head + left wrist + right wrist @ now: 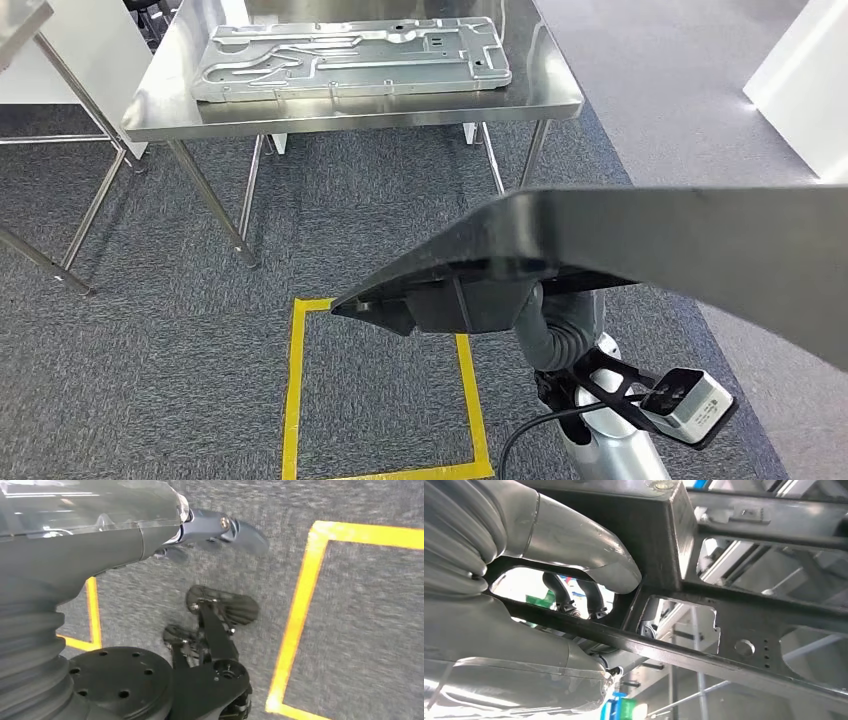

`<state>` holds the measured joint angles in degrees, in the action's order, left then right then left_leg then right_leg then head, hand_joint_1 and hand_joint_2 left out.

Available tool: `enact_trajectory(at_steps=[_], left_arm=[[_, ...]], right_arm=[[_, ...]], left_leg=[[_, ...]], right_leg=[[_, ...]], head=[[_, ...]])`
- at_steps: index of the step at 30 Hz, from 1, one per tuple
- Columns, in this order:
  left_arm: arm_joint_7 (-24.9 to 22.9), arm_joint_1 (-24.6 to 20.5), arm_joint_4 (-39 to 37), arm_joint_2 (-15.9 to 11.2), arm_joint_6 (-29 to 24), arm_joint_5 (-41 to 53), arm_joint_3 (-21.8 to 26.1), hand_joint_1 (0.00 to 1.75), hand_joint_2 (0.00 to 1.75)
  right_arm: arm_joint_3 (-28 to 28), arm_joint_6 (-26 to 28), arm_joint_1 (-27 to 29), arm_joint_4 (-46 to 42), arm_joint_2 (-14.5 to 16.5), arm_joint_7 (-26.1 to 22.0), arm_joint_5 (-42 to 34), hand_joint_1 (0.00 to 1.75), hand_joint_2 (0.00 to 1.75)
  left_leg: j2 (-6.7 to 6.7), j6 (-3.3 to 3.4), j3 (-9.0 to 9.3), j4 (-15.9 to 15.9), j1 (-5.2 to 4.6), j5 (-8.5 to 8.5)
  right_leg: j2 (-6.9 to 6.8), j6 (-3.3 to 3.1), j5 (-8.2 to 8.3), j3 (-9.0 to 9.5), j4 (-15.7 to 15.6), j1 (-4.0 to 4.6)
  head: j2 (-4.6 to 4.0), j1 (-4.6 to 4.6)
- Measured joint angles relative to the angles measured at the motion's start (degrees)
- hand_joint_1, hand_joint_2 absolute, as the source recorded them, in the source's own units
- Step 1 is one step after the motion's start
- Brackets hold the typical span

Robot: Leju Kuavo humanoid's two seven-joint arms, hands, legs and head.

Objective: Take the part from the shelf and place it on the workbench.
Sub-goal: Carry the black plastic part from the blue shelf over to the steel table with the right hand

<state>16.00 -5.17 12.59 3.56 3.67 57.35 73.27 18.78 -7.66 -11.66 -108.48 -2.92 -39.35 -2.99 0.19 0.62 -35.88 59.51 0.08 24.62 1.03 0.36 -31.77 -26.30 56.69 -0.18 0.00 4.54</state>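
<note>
A big flat black part (640, 250) with cut-out openings hangs in the air low on the right of the head view, tilted, hiding my right hand beneath it. In the right wrist view my right hand (589, 560) grips the black part's frame (704, 595), thumb pressed on one bar and dark fingers (559, 592) showing through an opening. The steel workbench (520, 100) stands ahead across the carpet, some way from the part. My left hand (150, 535) hangs over the carpet, fingers loose, holding nothing.
A silver stamped metal panel (350, 60) lies on the workbench and covers part of its top. A yellow taped square (295, 400) marks the carpet in front of me. Another steel table frame (70, 200) stands at the left, a white cabinet (800, 70) at the far right.
</note>
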Motion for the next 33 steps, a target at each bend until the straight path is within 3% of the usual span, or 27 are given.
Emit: enact_trajectory(at_steps=[3, 4, 6, 8, 9, 10, 12, 13, 14, 17, 19, 22, 23, 24, 25, 27, 29, 33], left_arm=[[0.02, -0.04, 0.0, 0.02, 0.0, 0.02, -0.01, 0.0, 1.75], [0.03, -0.07, 0.0, 0.02, 0.0, 0.03, -0.01, 0.0, 1.75], [0.04, -0.15, 0.0, 0.01, 0.04, 0.06, -0.01, 0.0, 1.75], [0.04, -0.1, 0.0, 0.01, 0.08, 0.07, 0.0, 0.0, 1.75], [0.04, -0.06, 0.0, 0.01, 0.09, 0.07, 0.01, 0.0, 1.75], [0.04, -0.03, 0.0, 0.01, 0.1, 0.08, 0.01, 0.0, 1.75], [0.03, -0.04, 0.0, 0.02, 0.13, 0.1, 0.0, 0.0, 1.75], [0.03, -0.11, 0.0, 0.03, 0.15, 0.11, -0.01, 0.0, 1.75], [0.03, -0.16, 0.0, 0.03, 0.16, 0.12, -0.01, 0.0, 1.75], [0.05, -0.23, 0.0, -0.02, 0.16, 0.11, -0.01, 0.0, 1.75], [0.04, -0.35, 0.0, -0.08, 0.15, 0.11, -0.01, 0.0, 1.75], [0.04, -0.35, 0.0, -0.1, 0.2, 0.13, -0.04, 0.0, 1.75], [0.04, -0.23, 0.0, -0.11, 0.2, 0.11, -0.04, 0.0, 1.75], [0.04, -0.13, 0.0, -0.11, 0.18, 0.07, -0.04, 0.0, 1.75], [0.04, -0.06, 0.0, -0.12, 0.14, -0.02, -0.03, 0.0, 1.75], [0.04, 0.02, 0.0, -0.21, 0.04, -0.21, 0.0, 0.0, 1.75], [0.04, 0.12, 0.0, -0.33, -0.03, -0.35, 0.07, 0.0, 1.75], [0.03, 0.09, 0.0, -0.31, -0.11, -0.55, 0.13, 0.0, 1.75]], right_arm=[[-0.11, -0.03, -0.03, -0.43, 0.11, 0.19, 0.04, 1.75, 1.75], [-0.16, -0.05, -0.08, -0.54, 0.12, 0.2, 0.05, 1.75, 1.75], [-0.3, -0.08, -0.02, -0.61, 0.12, 0.23, 0.07, 1.75, 1.75], [-0.45, -0.16, 0.24, -0.61, 0.12, 0.3, 0.1, 1.75, 1.75], [-0.5, -0.22, 0.31, -0.61, 0.12, 0.3, 0.11, 1.75, 1.75], [-0.52, -0.31, 0.33, -0.62, 0.13, 0.3, 0.13, 1.75, 1.75], [-0.61, -0.45, 0.34, -0.64, 0.13, 0.29, 0.13, 1.75, 1.75], [-0.66, -0.5, 0.35, -0.68, 0.14, 0.32, 0.14, 1.75, 1.75], [-0.72, -0.51, 0.38, -0.73, 0.14, 0.35, 0.16, 1.75, 1.75], [-0.85, -0.51, 0.42, -1.02, 0.16, 0.44, 0.2, 1.75, 1.75], [-0.88, -0.51, 0.3, -1.21, 0.26, 0.38, 0.2, 1.75, 1.75], [-0.88, -0.57, 0.27, -1.33, 0.45, 0.37, 0.21, 1.75, 1.75], [-0.88, -0.62, 0.38, -1.33, 0.47, 0.4, 0.22, 1.75, 1.75], [-0.88, -0.66, 0.48, -1.33, 0.47, 0.44, 0.23, 1.75, 1.75], [-0.88, -0.71, 0.57, -1.32, 0.47, 0.45, 0.24, 1.75, 1.75], [-0.88, -0.83, 0.68, -1.31, 0.47, 0.44, 0.34, 1.75, 1.75], [-0.87, -1.07, 0.79, -1.21, 0.5, 0.41, 0.52, 1.75, 1.75], [-0.9, -1.68, 0.8, -1.1, 0.63, 0.28, 0.6, 1.75, 1.75]], left_leg=[[-0.13, 1.05, 1.83, -1.47, 0.42, 1.01], [-0.16, 1.29, 2.6, -1.89, 0.57, 1.27], [-0.18, 1.54, 3.71, -2.18, 0.58, 2.03], [-0.24, 1.48, 4.92, -2.2, 0.58, 3.08], [-0.26, 1.38, 5.71, -2.2, 0.58, 3.67], [-0.28, 1.25, 6.6, -2.2, 0.58, 4.3], [-0.3, 0.83, 8.01, -2.23, 0.54, 5.53], [-0.28, 0.52, 8.42, -2.34, 0.52, 6.03], [-0.25, 0.15, 8.74, -2.48, 0.49, 6.33], [-0.13, -0.9, 9.64, -2.26, 0.48, 6.39], [-0.12, -1.25, 7.84, 1.94, 0.57, 6.84], [-0.12, -1.6, 0.38, 12.88, 0.64, 10.99], [-0.12, -1.69, -1.44, 14.46, 0.63, 12.21], [-0.12, -1.68, -2.3, 14.06, 0.62, 12.28], [-0.12, -1.49, -2.35, 11.81, 0.58, 10.84], [-0.22, -0.57, -1.17, 4.52, 0.26, 4.52], [-0.43, 0.23, -0.26, -0.08, -0.16, 0.33], [-0.53, 1.15, 1.19, -1.57, 0.02, -0.02]], right_leg=[[-0.26, 0.82, 0.23, -1.38, 3.26, -0.05], [-0.36, 1.07, -0.16, -3.14, 6.25, -0.13], [-0.5, 1.51, -2.32, -8.38, 13.39, -0.38], [-0.6, 1.8, -3.7, -12.64, 16.91, -0.58], [-0.67, 1.85, -2.77, -13.41, 15.99, -0.62], [-0.77, 1.81, -0.5, -13.24, 13.31, -0.64], [-1.08, 1.39, 5.5, -11.77, 6.11, -0.48], [-1.17, 0.99, 7.35, -11.28, 3.64, -0.27], [-1.19, 0.53, 8.35, -11.12, 2.25, -0.03], [-0.87, -0.82, 8.01, -10.13, 1.31, 0.07], [-0.85, -1.52, 7.47, -8.5, 0.68, -0.11], [-0.78, -2.07, 6.13, -6.8, 0.36, 0.0], [-0.65, -2.13, 5.61, -6.17, 0.36, 0.07], [-0.51, -2.13, 5.07, -5.47, 0.36, 0.15], [-0.4, -2.12, 4.48, -4.62, 0.36, 0.25], [-0.32, -1.99, 3.24, -3.02, 0.44, 0.51], [-0.12, -1.51, 2.19, -2.23, 0.48, 0.65], [-0.09, -0.22, 1.76, -2.37, 2.71, 0.58]], head=[[0.0, -0.01], [0.0, -0.02], [0.0, -0.02], [0.0, -0.02], [0.0, -0.02], [0.0, -0.02], [0.0, -0.02], [0.0, -0.03], [0.0, -0.07], [0.0, -0.15], [0.0, -0.13], [0.0, -0.13], [0.0, -0.13], [0.0, -0.13], [0.0, -0.13], [0.0, -0.13], [0.0, -0.13], [0.0, -0.13]])
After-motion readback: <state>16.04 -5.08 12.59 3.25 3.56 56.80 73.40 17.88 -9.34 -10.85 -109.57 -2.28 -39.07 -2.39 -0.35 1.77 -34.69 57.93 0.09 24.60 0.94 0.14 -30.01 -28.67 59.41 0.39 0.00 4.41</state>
